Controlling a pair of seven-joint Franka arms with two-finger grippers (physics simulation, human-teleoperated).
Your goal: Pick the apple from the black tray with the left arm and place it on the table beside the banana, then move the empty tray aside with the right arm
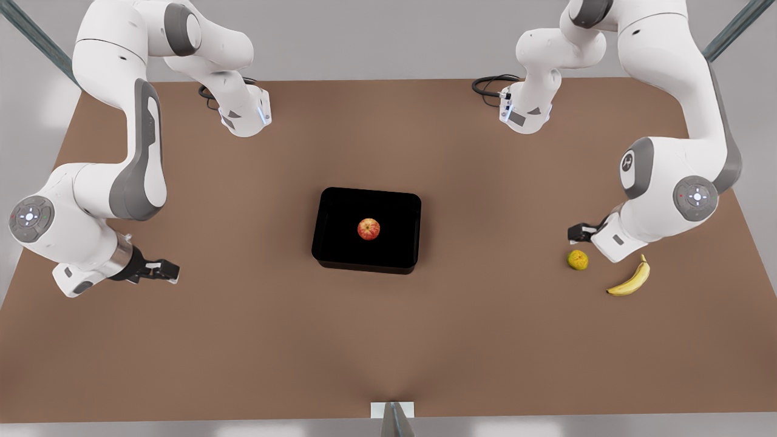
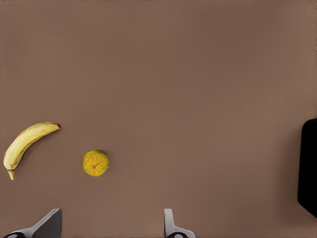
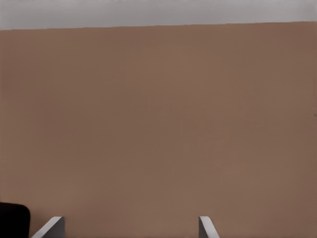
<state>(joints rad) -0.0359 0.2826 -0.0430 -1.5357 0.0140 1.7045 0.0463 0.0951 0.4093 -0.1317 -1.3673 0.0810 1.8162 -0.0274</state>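
The apple (image 1: 368, 229), red with yellowish patches, lies in the middle of the black tray (image 1: 340, 200) at the table's (image 1: 388, 352) centre. On the front view's right lies the banana (image 1: 631, 279). Just above it my left gripper (image 1: 575, 232) hovers open with nothing in it, pointing toward the tray. The left wrist view has the banana (image 2: 27, 141), an edge of the tray (image 2: 308, 168) and the open left gripper (image 2: 110, 229). My right gripper (image 1: 171, 271) waits open on the front view's left, well clear of the tray. A tray corner (image 3: 12, 218) appears beside that gripper (image 3: 129, 229).
A yellow-green round fruit (image 1: 578, 260) sits just below the left gripper, a short way from the banana; the left wrist view has it (image 2: 95, 162) too. Both arm bases (image 1: 246, 115) stand at the table's far edge. Bare brown tabletop surrounds the tray.
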